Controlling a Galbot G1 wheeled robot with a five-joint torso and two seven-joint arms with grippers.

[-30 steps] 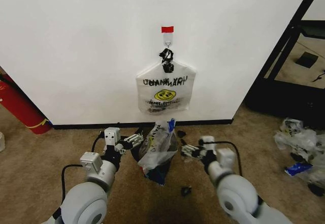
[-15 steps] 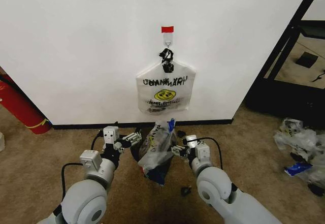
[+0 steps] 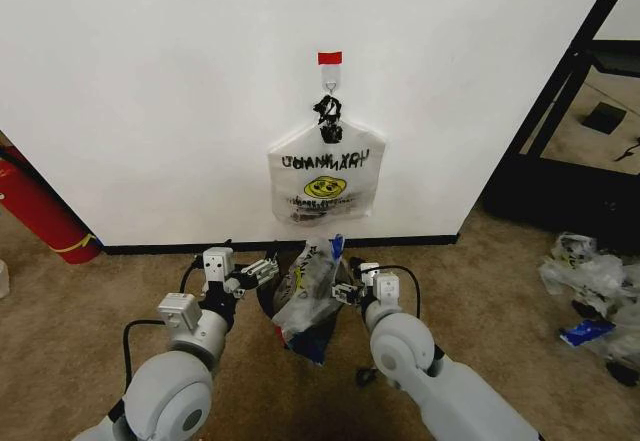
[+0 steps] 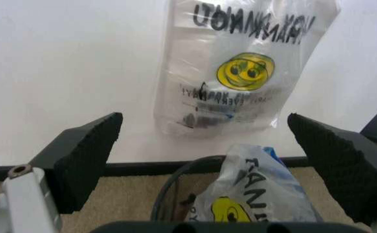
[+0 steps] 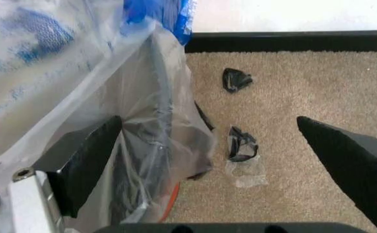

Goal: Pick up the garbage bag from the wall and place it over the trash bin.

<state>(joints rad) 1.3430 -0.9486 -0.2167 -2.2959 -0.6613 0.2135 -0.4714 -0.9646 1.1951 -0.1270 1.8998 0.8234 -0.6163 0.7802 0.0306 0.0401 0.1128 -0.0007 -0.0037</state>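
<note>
While both my arms reach low toward the wall [image 3: 150, 91], the garbage bag [image 3: 308, 286] with its blue patches sits draped on the trash bin [image 4: 169, 194], directly between my two claws. My right claw [image 3: 348, 291] is the nearer, its fingers spread wide with one pad [image 5: 85, 160] against the plastic, gripping nothing. My left claw [image 3: 258, 274] gapes empty just beside the rim. A second smiley bag [image 3: 327, 173] hangs on the hook above.
</note>
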